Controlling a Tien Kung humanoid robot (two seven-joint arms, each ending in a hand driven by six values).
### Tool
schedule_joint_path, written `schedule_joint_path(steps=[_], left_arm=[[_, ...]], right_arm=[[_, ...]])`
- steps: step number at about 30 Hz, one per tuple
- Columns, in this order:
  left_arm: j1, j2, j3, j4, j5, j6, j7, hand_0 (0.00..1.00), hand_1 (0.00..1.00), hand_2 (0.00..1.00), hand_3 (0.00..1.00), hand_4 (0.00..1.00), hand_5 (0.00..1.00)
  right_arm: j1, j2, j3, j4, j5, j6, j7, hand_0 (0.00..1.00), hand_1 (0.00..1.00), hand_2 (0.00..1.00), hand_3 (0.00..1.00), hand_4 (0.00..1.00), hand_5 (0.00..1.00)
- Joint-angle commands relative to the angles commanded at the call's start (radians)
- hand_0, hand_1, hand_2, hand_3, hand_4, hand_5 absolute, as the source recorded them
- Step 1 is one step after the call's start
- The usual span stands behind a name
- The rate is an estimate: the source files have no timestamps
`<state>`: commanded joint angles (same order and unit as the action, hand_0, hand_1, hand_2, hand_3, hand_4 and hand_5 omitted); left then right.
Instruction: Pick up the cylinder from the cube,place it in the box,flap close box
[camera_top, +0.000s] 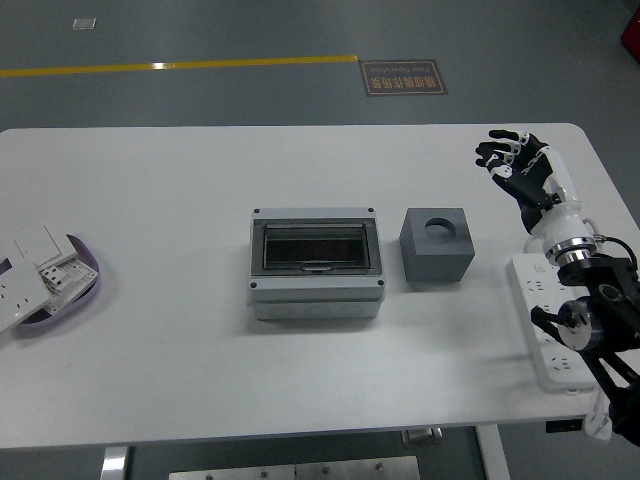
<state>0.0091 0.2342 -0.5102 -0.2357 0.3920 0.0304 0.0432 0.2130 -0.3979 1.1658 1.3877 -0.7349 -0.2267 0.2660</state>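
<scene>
Flanking the box (316, 262): cube (437, 245) right, purple tray (62, 281) far left.

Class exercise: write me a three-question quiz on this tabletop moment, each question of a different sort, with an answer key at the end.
1. True or false: a cylinder stands in the round hole of the grey cube.
2. Multiple choice: the right hand is (A) gripping the cube, (B) raised with its fingers spread, holding nothing, to the right of the cube and clear of it, (C) pressing the box's flap.
3. Fill in: the white power strip lies near the table's ____ edge.

Key
1. False: the hole looks empty.
2. B.
3. Right. For reference, the grey box sits left of the cube with its transparent flap down.
</scene>
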Motion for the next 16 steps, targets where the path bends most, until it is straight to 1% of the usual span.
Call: schedule_joint_path(steps=[9,16], left_arm=[[-0.004,0.004,-0.001,0.000,0.002,-0.001,0.001,0.593,0.629,0.623,0.639,0.701,0.217],[-0.007,0.014,0.002,-0.001,-0.002,-0.001,0.001,0.594,0.629,0.623,0.639,0.700,0.218]], right_arm=[[-0.001,-0.002,0.008,-0.002,0.006,0.007,-0.008,0.576,0.574,0.512,0.509,0.647,0.024],[-0.001,0.001,0.011,-0.010,0.007,0.007,-0.010,0.569,0.568,0.505,0.499,0.648,0.040]])
